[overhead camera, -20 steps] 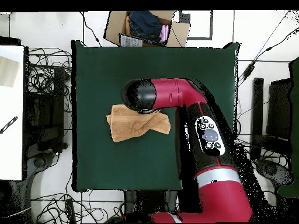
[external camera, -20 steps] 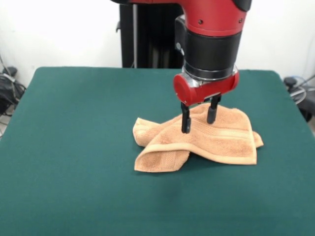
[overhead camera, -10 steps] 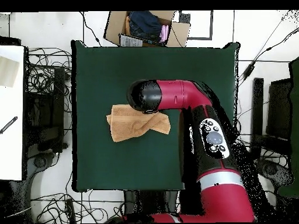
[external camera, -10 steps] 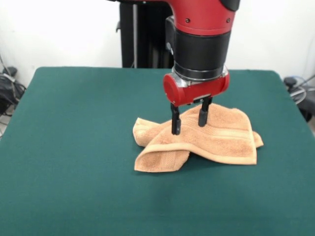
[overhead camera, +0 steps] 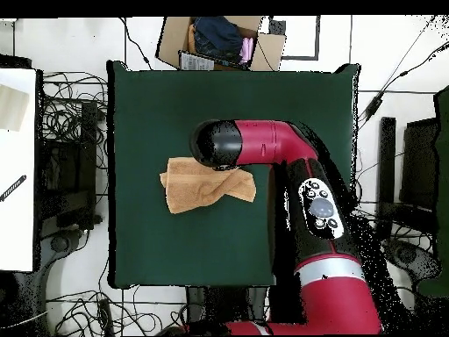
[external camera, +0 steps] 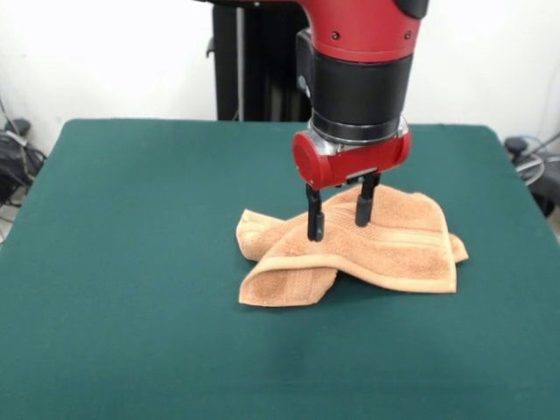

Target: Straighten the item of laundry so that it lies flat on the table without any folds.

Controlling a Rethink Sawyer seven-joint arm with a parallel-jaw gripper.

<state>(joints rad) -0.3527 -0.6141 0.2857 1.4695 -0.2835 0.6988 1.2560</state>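
Orange-tan towel (external camera: 385, 249) lies rumpled (one corner folded over) on the table (external camera: 131, 262). The gripper (external camera: 339, 217) hangs above it, fingers parted, holding nothing.

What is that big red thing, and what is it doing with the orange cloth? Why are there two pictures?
The big red thing is a robot arm. At its end is a gripper, like a hand with two black fingers. They are apart right now, so it is open and holds nothing. It hangs just over a crumpled orange towel lying on a green table. One picture is taken from across the table, looking at the robot. The other looks straight down from above, where the towel peeks out from under the arm. The towel is folded over itself, not flat yet.
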